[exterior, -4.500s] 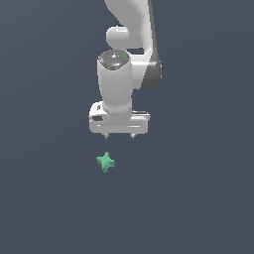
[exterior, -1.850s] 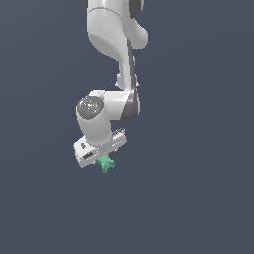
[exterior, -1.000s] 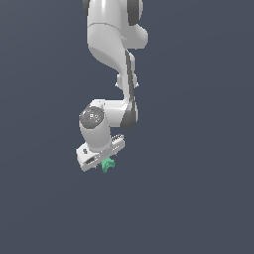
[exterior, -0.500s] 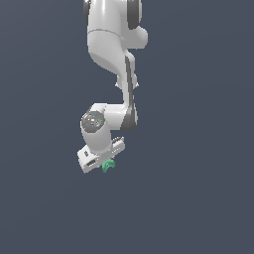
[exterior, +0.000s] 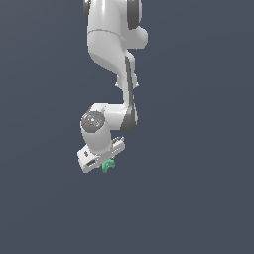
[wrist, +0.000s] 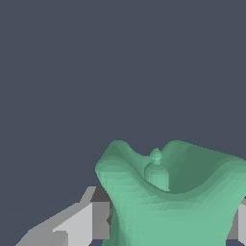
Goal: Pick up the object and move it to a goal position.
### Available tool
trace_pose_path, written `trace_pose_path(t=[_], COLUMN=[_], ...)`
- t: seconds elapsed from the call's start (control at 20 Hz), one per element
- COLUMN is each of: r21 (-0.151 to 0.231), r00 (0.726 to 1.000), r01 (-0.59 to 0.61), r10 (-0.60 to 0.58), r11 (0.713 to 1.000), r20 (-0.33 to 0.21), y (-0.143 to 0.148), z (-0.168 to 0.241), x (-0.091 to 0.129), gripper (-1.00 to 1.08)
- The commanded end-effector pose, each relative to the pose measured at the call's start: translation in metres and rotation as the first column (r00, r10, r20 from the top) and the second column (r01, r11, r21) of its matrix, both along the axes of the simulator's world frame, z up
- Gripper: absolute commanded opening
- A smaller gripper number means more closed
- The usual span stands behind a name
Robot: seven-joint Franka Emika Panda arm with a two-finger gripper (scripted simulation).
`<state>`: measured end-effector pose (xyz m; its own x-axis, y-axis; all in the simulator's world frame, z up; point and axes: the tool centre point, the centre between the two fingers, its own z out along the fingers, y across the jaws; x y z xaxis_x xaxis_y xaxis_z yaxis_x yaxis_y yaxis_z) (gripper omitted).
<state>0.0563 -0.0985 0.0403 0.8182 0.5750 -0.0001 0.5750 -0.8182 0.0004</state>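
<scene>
Wrist view: the tool [wrist: 168,226] is clamped on the teal object [wrist: 173,197] between its fingers.

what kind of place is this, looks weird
Most likely a physics simulation, not a real room: a flat featureless dark grey background, a smooth white robot arm, and a blocky matte teal-green star-shaped piece in its white gripper.

No readable text, labels, brands, numbers or signs in either view. The round cap on the arm's wrist joint [exterior: 93,121] carries a few tiny red and green specks, too small to read as characters.
</scene>
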Motion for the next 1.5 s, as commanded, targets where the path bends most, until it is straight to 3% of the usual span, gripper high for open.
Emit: trace_pose_path(t=[0.0,0.65,1.45], r21=[0.0,0.0,-0.001], r00=[1.0,1.0,1.0], r01=[-0.001,-0.001,-0.001], r10=[0.001,0.001,0.001], r11=[1.0,1.0,1.0], r20=[0.0,0.0,0.0], y=[0.002,0.047,0.186], z=[0.0,0.013,0.053], x=[-0.001,-0.03,-0.115], gripper=[-1.0,-1.0,-1.0])
